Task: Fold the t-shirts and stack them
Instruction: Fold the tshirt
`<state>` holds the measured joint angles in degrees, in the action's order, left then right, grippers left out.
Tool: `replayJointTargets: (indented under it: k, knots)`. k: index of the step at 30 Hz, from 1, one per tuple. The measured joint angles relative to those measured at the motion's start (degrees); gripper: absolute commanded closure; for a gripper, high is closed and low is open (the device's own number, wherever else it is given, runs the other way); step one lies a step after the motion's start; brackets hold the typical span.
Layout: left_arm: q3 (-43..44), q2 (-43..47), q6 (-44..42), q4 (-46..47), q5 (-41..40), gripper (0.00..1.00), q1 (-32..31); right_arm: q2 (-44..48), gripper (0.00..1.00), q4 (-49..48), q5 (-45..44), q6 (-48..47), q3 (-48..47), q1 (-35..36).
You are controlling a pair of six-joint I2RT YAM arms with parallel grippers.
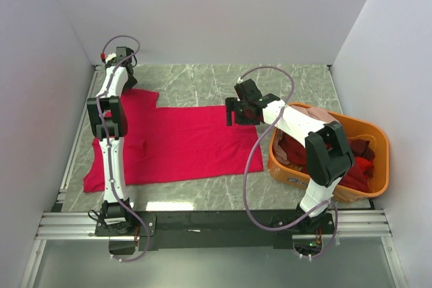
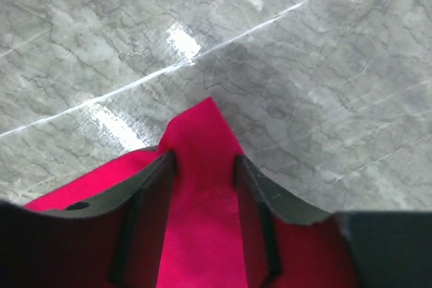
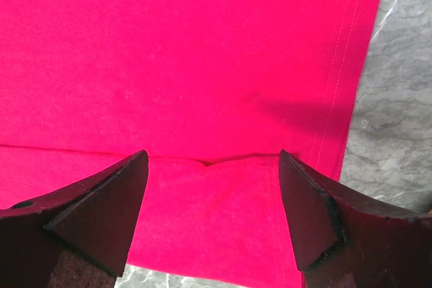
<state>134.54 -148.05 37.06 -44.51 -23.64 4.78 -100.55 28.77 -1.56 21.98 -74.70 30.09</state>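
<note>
crimson-pink t-shirt (image 1: 175, 143) lies spread flat on the surface (image 1: 283, 79), left of centre, hem to the right, sleeves to the left

left claw (image 2: 204, 163) is down at the far-left sleeve corner: jaws half-closed astride the cloth tip, cloth ridged up between the fingers (image 2: 152, 200). Can't tell if it's actually pinched or just bracketed

right claw (image 3: 212, 160) hangs over the far-right hem corner, jaws wide open, nothing in them. Small crease in the cloth right below it

my read: both arms are setting up on the far edge to bring it over toward the near edge together, one arm per end so the fold line stays straight

other shirts (image 1: 358, 160) sit in the orange basket (image 1: 381, 133) at the right, so no stack started and the first fold is not yet made
</note>
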Motion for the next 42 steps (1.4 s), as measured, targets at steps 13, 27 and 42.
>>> replayJointTargets:
  k: [13,27,42]
  knots:
    - [0.66,-0.33,-1.07,-1.07,-0.24,1.00,-0.20,-2.36,0.16,1.22,-2.78,0.87,-3.39,-0.50]
    - [-16.48,11.58,-1.86,2.58,0.42,1.00,-0.20,-28.44,0.21,11.15,-14.64,7.23,-35.63,-5.22]
    - [-29.88,22.38,-2.54,8.96,2.58,1.00,-0.35,-36.61,0.29,15.39,-17.18,8.20,-41.86,-6.01]
